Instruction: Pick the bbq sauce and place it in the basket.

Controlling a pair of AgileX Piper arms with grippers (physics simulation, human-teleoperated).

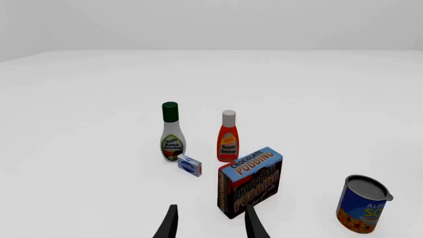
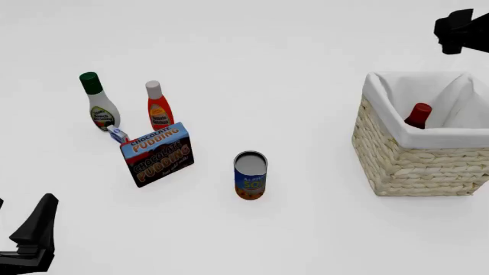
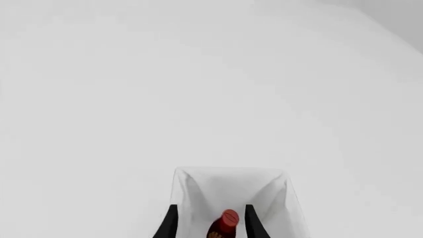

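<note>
The bbq sauce (image 2: 418,115) is sitting inside the basket (image 2: 416,163) at right; the right gripper (image 3: 210,223), fingers apart and empty, is hanging above it.

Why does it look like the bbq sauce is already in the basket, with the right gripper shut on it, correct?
Not quite. The bbq sauce is in the basket, but the right gripper is open, fingers apart above the bottle, not touching it. The right wrist view shows this.

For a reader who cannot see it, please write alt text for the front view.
The bbq sauce stands inside the basket at right, red cap showing. At left stand a ranch bottle, ketchup bottle and pudding box, with a can in the middle.
</note>
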